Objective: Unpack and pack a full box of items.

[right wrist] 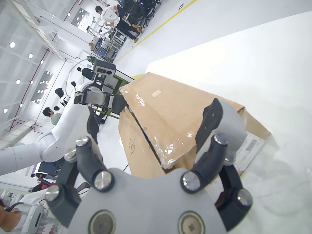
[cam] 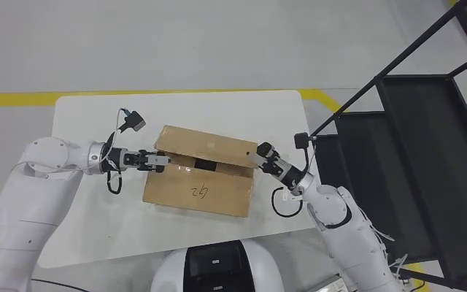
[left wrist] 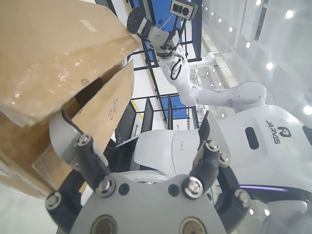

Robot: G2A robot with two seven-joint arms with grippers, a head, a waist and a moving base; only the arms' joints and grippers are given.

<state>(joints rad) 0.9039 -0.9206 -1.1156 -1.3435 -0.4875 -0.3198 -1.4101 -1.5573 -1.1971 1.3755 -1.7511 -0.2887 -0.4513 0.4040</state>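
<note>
On table: one cardboard box, partly open; I see left gripper and right gripper spread wide at its ends.

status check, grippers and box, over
Left gripper open at left end of box, one finger at flap seam. Right gripper open, astride corner of far flap. Flaps ajar, contents hidden. Black steps close beside right arm.

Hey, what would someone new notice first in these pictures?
A brown box sits in the middle of the white table, its top flaps parted to a dark slit. An open claw is at each end of it: the left claw and the right claw. Black stairs stand beside the table.
</note>
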